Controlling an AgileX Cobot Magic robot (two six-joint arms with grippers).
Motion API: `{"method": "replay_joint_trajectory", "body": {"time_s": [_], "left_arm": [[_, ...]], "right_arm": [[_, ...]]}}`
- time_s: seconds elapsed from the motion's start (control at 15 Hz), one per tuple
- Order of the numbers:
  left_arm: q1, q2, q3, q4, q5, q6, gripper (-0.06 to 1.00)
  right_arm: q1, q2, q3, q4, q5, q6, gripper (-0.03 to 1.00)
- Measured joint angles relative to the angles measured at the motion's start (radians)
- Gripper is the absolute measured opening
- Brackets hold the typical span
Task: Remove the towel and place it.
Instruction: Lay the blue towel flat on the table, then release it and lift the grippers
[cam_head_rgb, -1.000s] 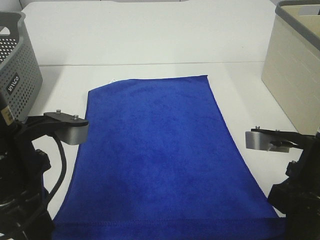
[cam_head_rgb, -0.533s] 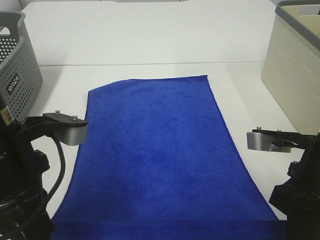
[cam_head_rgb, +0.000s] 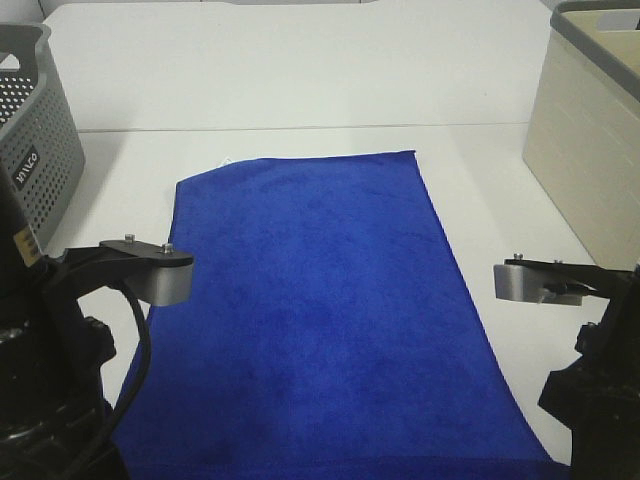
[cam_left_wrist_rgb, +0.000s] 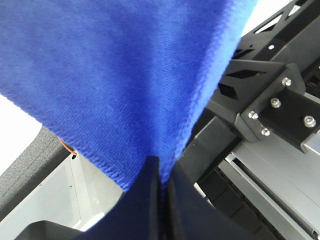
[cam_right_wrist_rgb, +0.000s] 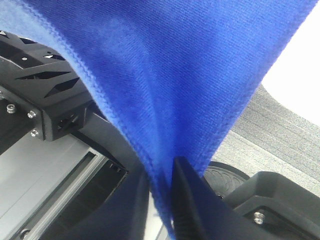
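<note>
**Item:** royal-blue plush towel (cam_head_rgb: 320, 300), plain, spread lengthwise on the white table (cam_head_rgb: 300, 80). Its far end lies flat. Its near end runs out of the high view between the left arm (cam_head_rgb: 60, 380) and the right arm (cam_head_rgb: 600, 380).

**Left gripper** (cam_left_wrist_rgb: 159, 172): jaws clenched tight on one near hemmed corner of the towel.

**Right gripper** (cam_right_wrist_rgb: 161, 192): the other near corner sits between its fingers (cam_right_wrist_rgb: 187, 205), which stand slightly parted. Whether they press the cloth cannot be told.

**Surroundings:** grey perforated basket (cam_head_rgb: 40, 130) at far left and beige basket (cam_head_rgb: 590, 150) at far right, both apart from the towel. The left arm's grey camera mount overlaps the towel's left edge in the high view.
</note>
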Motion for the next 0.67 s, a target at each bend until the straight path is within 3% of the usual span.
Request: {"method": "replay_joint_trajectory", "body": {"time_s": [0.67], "left_arm": [[-0.010, 0.000, 0.000, 0.033, 0.000, -0.065, 0.00]], "right_arm": [[0.000, 0.000, 0.046, 0.016, 0.000, 0.000, 0.29]]}}
